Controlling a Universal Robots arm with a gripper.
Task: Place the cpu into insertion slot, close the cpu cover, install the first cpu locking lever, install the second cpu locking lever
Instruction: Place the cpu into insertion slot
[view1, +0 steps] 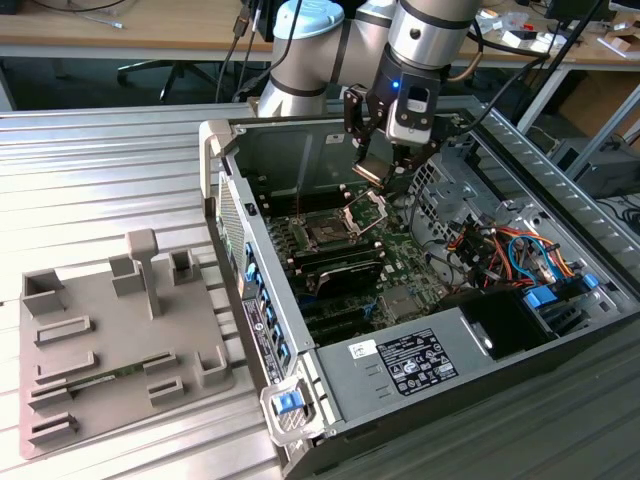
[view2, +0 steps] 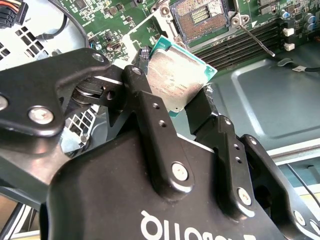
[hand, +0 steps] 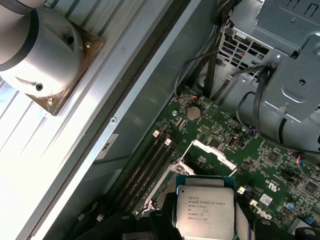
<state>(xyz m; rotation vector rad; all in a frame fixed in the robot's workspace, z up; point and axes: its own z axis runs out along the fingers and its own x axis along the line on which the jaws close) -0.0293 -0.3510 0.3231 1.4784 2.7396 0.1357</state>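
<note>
The open computer case (view1: 290, 150) takes up the centre and right of the exterior view, with the green motherboard (view1: 400, 245) lying inside it. In the upper centre the gripper (view1: 378, 172) pinches the cpu (view1: 368, 170) by two opposite edges, its fingers closed to the chip's width. The cpu hangs clear above the bare socket (view1: 325, 232), and the cpu cover (hand: 214, 151) is raised.

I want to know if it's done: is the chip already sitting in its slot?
No, the claw holds the chip in the air, away from the empty slot.
</note>
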